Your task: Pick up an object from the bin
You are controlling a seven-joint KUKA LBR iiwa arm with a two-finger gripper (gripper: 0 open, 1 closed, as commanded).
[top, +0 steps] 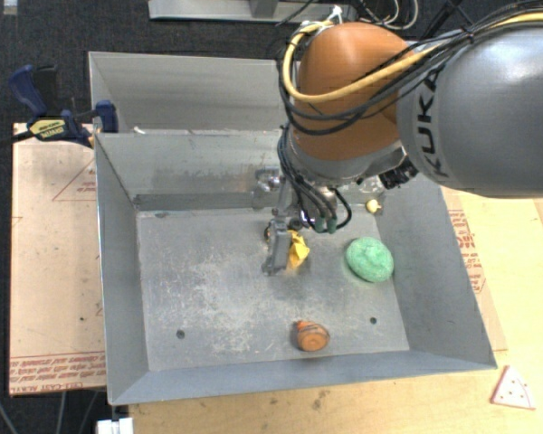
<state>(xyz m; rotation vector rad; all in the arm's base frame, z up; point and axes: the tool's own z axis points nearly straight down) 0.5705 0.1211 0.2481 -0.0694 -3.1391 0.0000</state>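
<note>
My gripper (281, 256) hangs low over the middle of the bin floor, under the orange dome. A small yellow thing (298, 250) lies right against its fingers, on their right side; whether it sits between them I cannot make out. A green rounded lump (370, 259) rests on the floor a short way to the right. Nearer the front wall lies a small orange-brown piece (310, 335).
The arm and its cables come in from the upper right and cover the bin's back right corner. A tiny yellow bit (374, 206) lies near the right wall. The left half of the bin floor is bare metal.
</note>
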